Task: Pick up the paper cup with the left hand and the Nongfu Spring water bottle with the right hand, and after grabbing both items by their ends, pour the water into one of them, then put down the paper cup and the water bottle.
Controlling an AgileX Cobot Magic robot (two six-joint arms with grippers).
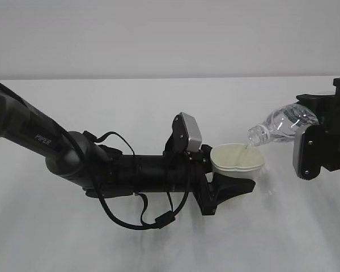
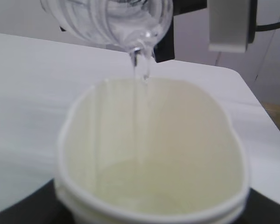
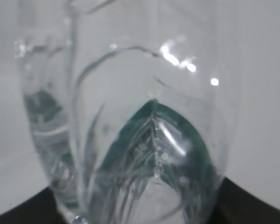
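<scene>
The cream-white paper cup (image 1: 237, 160) is held above the table, squeezed to an oval, with my left gripper (image 1: 238, 168) shut on its lower part. My right gripper (image 1: 314, 133) is shut on the base end of the Nongfu Spring water bottle (image 1: 280, 124), which is tilted with its open mouth just over the cup's rim. In the left wrist view a thin stream of water (image 2: 140, 70) runs from the bottle neck (image 2: 116, 23) into the cup (image 2: 154, 154), where a shallow pool lies. The bottle (image 3: 144, 140) fills the right wrist view, its green label showing through.
The white table (image 1: 158, 96) stretches under both arms, with a pale wall behind. The left arm, lettered PIPER, lies low across the left half of the table. The table's right edge (image 2: 266, 130) shows beyond the cup.
</scene>
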